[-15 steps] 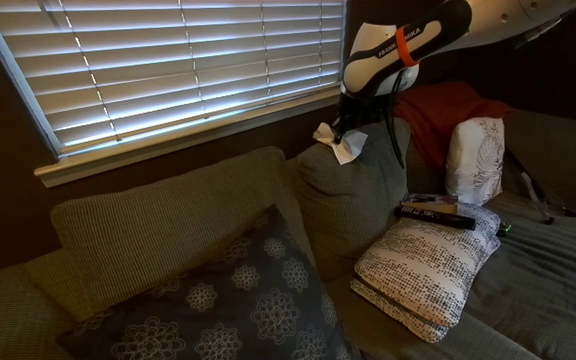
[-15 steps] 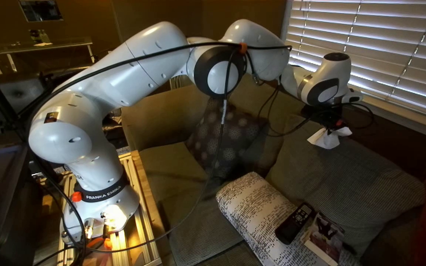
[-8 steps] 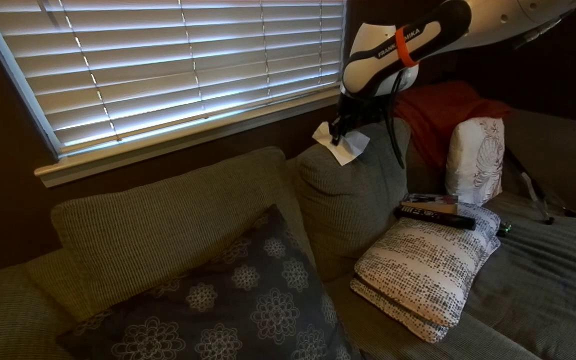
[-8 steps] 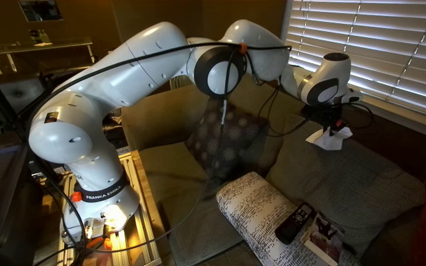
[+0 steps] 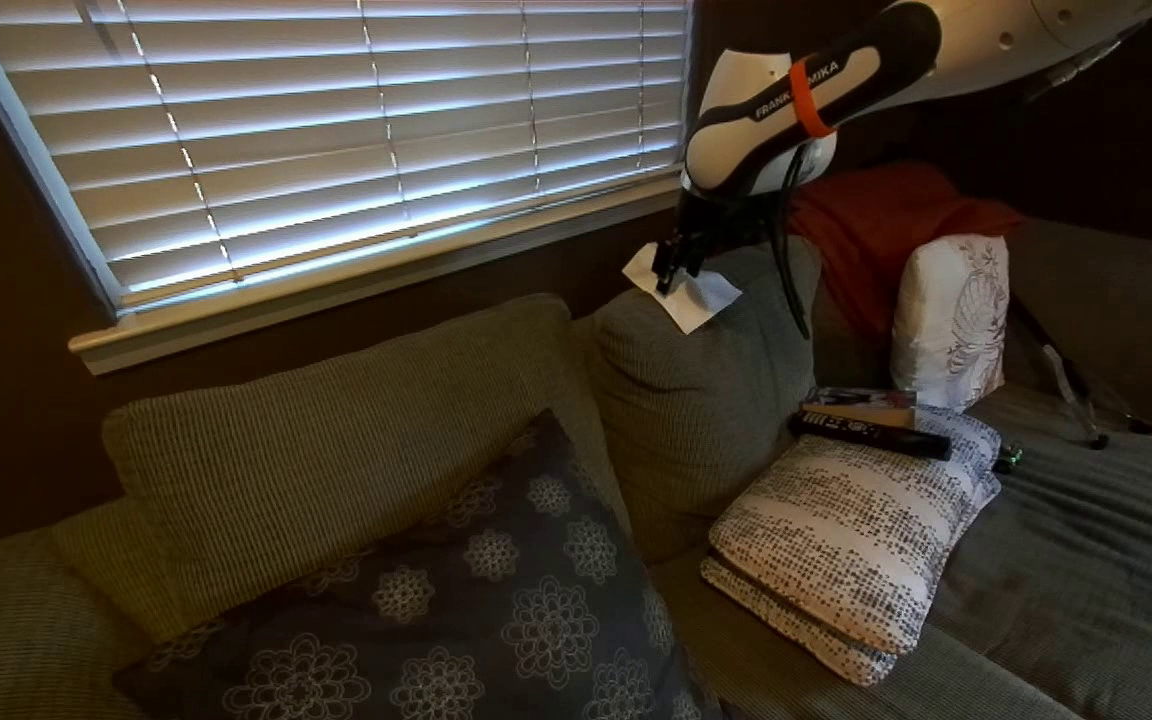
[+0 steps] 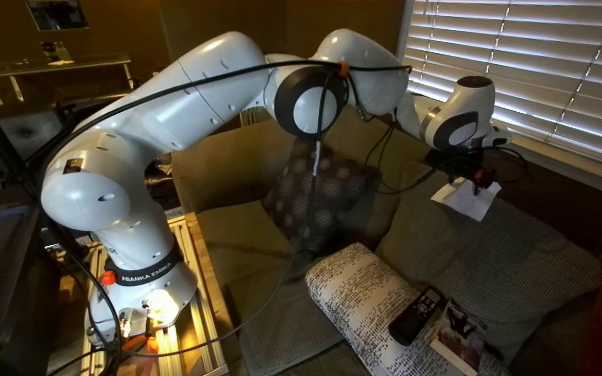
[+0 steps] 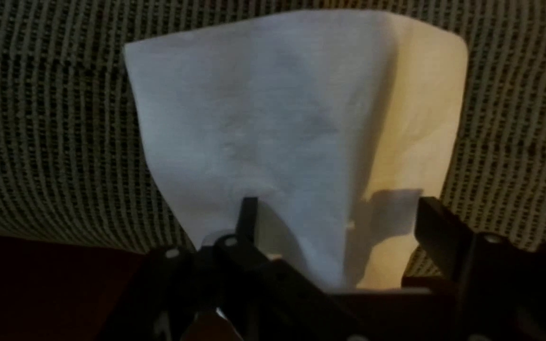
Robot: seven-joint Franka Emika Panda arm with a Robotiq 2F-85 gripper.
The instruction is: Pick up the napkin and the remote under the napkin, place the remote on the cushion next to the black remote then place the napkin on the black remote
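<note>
Window blinds (image 5: 356, 150) are hanging behind the sofa (image 5: 1086, 560). Fingers (image 7: 439, 234) are standing apart over the napkin (image 7: 277, 123), contact unclear; napkin is lying spread on top of the back cushion (image 5: 696, 430). Farther out, black remote (image 5: 871, 436) is resting on the off-white speckled cushion (image 5: 836, 530), picture-printed card (image 6: 458, 334) lying just beside it.

Sofa (image 5: 1086, 570): cushion (image 5: 826, 540), floral pillow (image 5: 481, 605), upright white pillow (image 5: 948, 325); napkin (image 7: 277, 128) on backrest (image 5: 711, 420).
</note>
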